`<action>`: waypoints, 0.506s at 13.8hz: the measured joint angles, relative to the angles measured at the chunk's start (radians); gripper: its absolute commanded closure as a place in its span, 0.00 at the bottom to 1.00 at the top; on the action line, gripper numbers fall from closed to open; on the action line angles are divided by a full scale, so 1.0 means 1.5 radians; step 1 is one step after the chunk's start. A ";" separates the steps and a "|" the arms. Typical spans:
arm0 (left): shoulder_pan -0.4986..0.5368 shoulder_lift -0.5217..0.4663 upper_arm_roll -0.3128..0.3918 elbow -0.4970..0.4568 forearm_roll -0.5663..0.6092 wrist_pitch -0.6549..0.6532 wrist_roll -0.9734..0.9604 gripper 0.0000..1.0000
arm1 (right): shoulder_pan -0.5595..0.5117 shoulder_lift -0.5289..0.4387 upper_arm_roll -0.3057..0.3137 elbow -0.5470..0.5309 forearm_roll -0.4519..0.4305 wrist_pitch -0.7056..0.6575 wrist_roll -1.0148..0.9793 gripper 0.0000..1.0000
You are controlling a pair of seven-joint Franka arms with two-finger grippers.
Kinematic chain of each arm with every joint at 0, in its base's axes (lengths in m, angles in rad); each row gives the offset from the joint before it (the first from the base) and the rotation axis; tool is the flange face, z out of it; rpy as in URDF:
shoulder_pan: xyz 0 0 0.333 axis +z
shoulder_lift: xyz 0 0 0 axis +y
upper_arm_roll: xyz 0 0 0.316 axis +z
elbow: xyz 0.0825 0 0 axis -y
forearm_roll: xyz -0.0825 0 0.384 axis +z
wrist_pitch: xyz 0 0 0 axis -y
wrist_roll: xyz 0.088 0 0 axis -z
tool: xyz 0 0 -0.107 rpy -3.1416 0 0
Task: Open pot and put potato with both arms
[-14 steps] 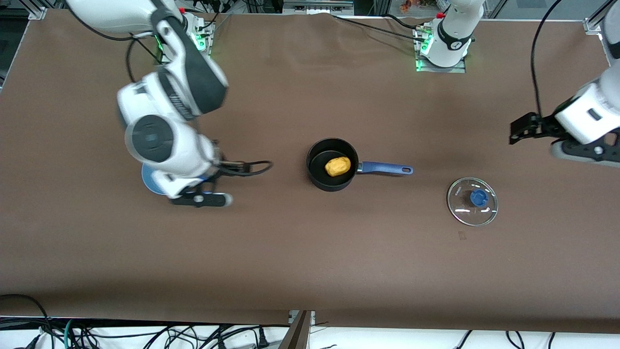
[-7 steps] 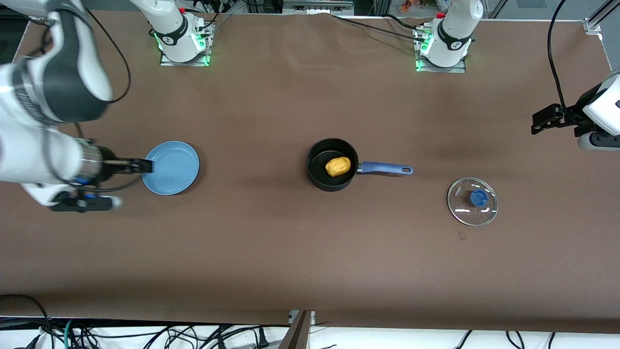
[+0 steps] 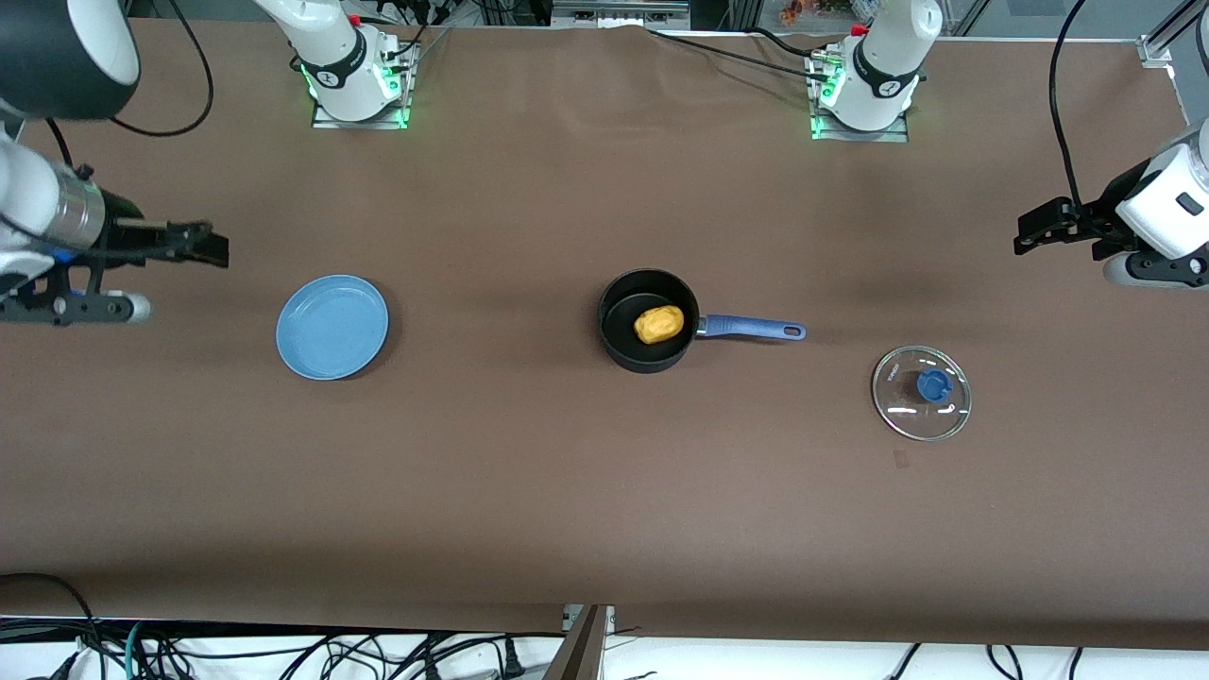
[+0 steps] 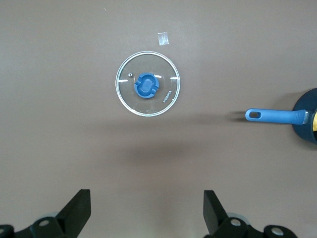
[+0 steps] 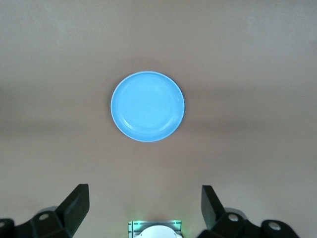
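Note:
The black pot [image 3: 647, 321] with its blue handle [image 3: 751, 328] stands uncovered at the table's middle, and the yellow-orange potato [image 3: 658, 323] lies inside it. The glass lid [image 3: 921, 391] with a blue knob lies flat on the table toward the left arm's end; it also shows in the left wrist view [image 4: 148, 83], with the pot's handle [image 4: 275, 116] at that view's edge. My left gripper [image 3: 1031, 232] is open and empty, up over the table's left-arm end. My right gripper [image 3: 203, 246] is open and empty, up over the table's right-arm end.
A flat light-blue plate [image 3: 332, 327] lies empty on the table toward the right arm's end; it also shows in the right wrist view [image 5: 147, 106]. The arm bases [image 3: 354, 71] stand along the table's back edge. Cables hang under the front edge.
My right arm has swung away from over the plate toward its end of the table and risen. My left gripper has shifted slightly near its end. Pot, potato and lid have not moved.

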 measured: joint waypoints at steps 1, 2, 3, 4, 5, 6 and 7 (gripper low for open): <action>-0.003 -0.001 0.001 0.000 -0.001 0.000 0.000 0.00 | 0.000 -0.024 -0.002 -0.012 0.000 0.001 0.000 0.00; -0.013 -0.003 0.005 0.000 -0.001 0.000 0.000 0.00 | 0.000 -0.049 -0.003 -0.023 0.000 0.001 0.000 0.00; -0.030 -0.005 0.016 0.000 -0.001 0.000 0.000 0.00 | 0.000 -0.072 -0.005 -0.034 0.000 0.001 0.000 0.00; -0.048 -0.007 0.028 0.000 -0.001 0.000 -0.001 0.00 | 0.000 -0.089 -0.005 -0.048 0.001 0.001 0.000 0.00; -0.061 -0.009 0.036 0.000 -0.001 0.000 -0.002 0.00 | 0.000 -0.102 -0.005 -0.061 0.003 0.002 0.000 0.00; -0.067 -0.010 0.040 0.000 -0.001 0.000 -0.003 0.00 | 0.000 -0.108 -0.008 -0.073 0.008 0.004 0.000 0.00; -0.070 -0.010 0.041 0.001 -0.001 0.000 -0.003 0.00 | 0.000 -0.110 -0.014 -0.081 0.016 0.006 0.000 0.00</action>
